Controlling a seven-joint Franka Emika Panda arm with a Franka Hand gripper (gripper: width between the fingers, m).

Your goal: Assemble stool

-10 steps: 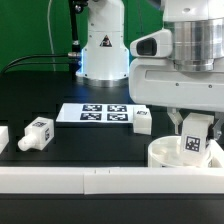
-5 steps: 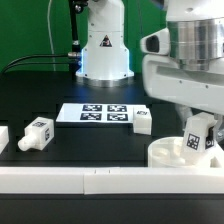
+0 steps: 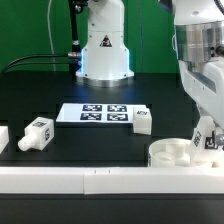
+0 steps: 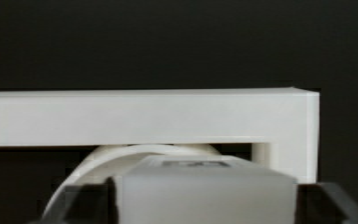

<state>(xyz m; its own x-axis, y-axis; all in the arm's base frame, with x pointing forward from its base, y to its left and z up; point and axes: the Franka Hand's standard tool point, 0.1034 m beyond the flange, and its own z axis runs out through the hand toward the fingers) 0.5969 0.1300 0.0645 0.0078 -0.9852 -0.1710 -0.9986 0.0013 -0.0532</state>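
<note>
Jaws opening around 1 leg (image 3: 206, 136) over seat (image 3: 170, 154), ext. view's right.

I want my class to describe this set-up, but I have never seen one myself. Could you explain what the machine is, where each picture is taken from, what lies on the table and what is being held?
The machine is a robot arm ending in a two-finger gripper. One picture comes from a camera standing off the arm, the other from a camera on its wrist, looking past the fingers. On the black table lie the round white stool seat, a loose leg, a second leg beside the flat marker board, and a white border rail in front. The gripper is opening around a third leg, letting it go at the seat. They touch.
</note>
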